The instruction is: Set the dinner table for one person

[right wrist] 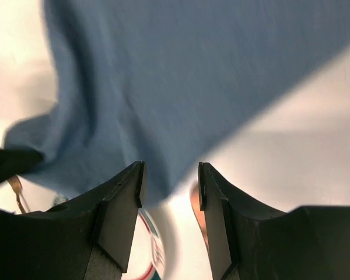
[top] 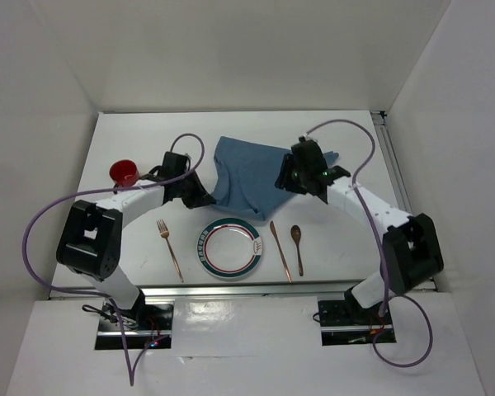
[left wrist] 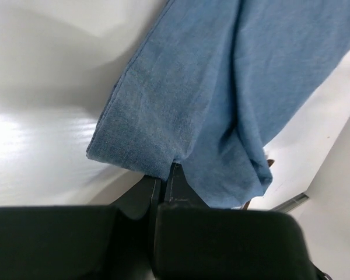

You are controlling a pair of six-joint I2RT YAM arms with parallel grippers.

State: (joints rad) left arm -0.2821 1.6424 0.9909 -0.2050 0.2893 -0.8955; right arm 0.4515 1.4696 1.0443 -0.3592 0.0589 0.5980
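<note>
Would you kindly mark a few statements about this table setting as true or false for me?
1. The fork lies left of the plate. True.
2. The left gripper is open and clear of the blue cloth. False: it is shut, pinching the cloth's edge.
3. The knife and spoon lie right of the plate. True.
4. The red cup stands on the plate. False: it stands on the table at the far left, apart from the plate.
5. The right gripper has its jaws apart. True.
</note>
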